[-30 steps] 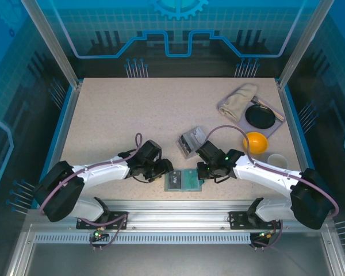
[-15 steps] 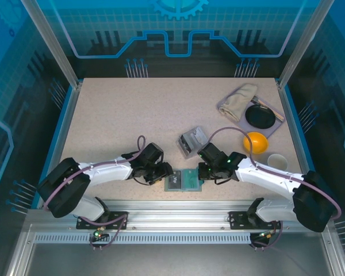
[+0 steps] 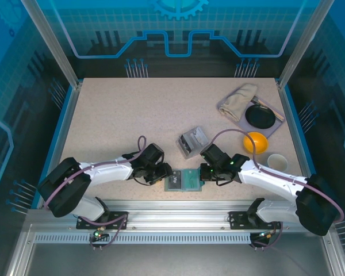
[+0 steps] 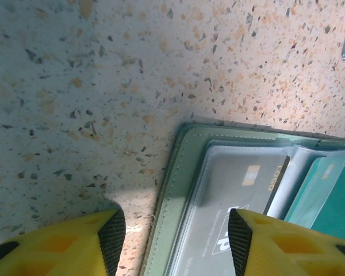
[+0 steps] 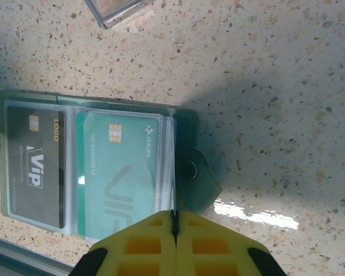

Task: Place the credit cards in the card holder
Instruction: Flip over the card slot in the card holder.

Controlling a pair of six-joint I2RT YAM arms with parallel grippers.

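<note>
- The card holder [image 3: 183,180] lies open on the speckled table [image 3: 132,115], right at the front edge.
- The dark card [image 5: 34,167] inside says "LOGO" and "ViP", and the teal card [image 5: 121,172] says "AION".
- The left claw [image 4: 175,241] is spread wide over the holder's edge.
- The right claw [image 5: 173,221] is pinched tight at the holder's side.

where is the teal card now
Right wrist view: the teal card sits in the open card holder, right of the dark card, by the right gripper.
</note>
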